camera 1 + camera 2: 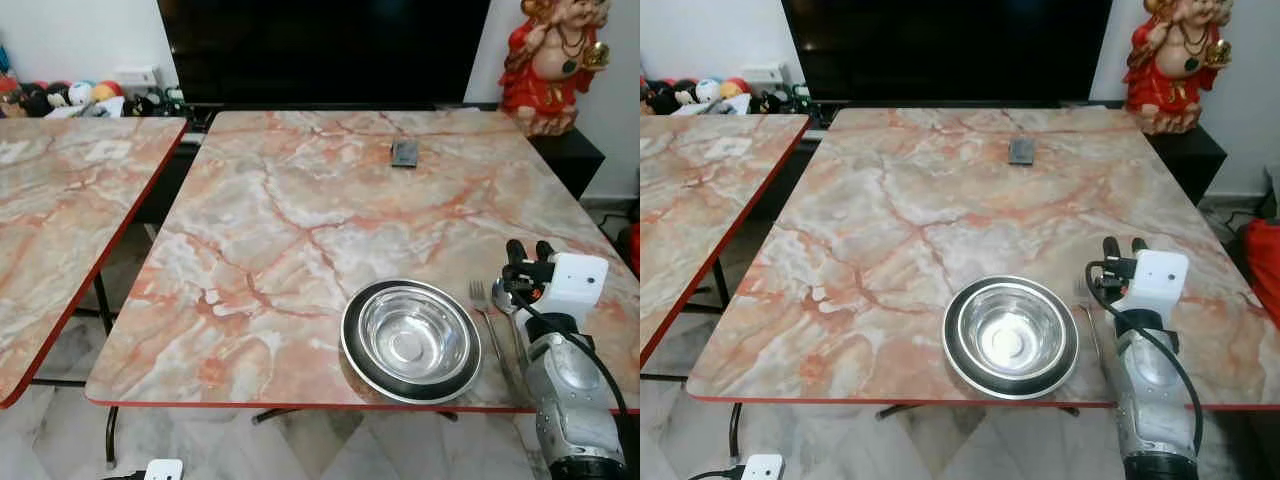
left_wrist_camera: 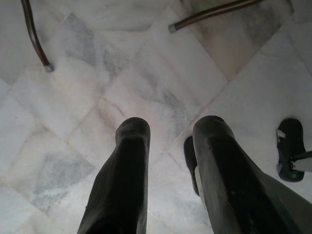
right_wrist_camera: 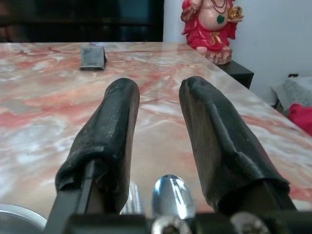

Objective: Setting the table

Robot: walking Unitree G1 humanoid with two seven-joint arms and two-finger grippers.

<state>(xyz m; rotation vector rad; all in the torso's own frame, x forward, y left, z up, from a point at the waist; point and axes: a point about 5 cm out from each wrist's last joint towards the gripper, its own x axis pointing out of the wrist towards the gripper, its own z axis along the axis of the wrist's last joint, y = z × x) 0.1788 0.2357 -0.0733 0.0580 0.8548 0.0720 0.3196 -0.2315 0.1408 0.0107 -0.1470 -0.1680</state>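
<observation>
A shiny steel bowl (image 1: pixel 410 340) sits in a dark-rimmed plate near the front edge of the marble table (image 1: pixel 300 220). Just to its right lie a fork (image 1: pixel 487 318) and a spoon (image 1: pixel 506 300), side by side. My right gripper (image 1: pixel 527 250) hovers low over the heads of these two, open, holding nothing. In the right wrist view its fingers (image 3: pixel 114 122) point across the table, with the spoon bowl (image 3: pixel 171 195) and fork tines (image 3: pixel 131 197) beneath them. My left gripper (image 2: pixel 170 129) hangs open over the floor.
A small dark grey block (image 1: pixel 404 153) lies at the table's far middle. A red figurine (image 1: pixel 553 60) stands on a black cabinet at the back right, and a dark screen (image 1: pixel 320 50) is behind. A second marble table (image 1: pixel 60 200) stands to the left. Metal table legs (image 2: pixel 34 34) cross the tiled floor.
</observation>
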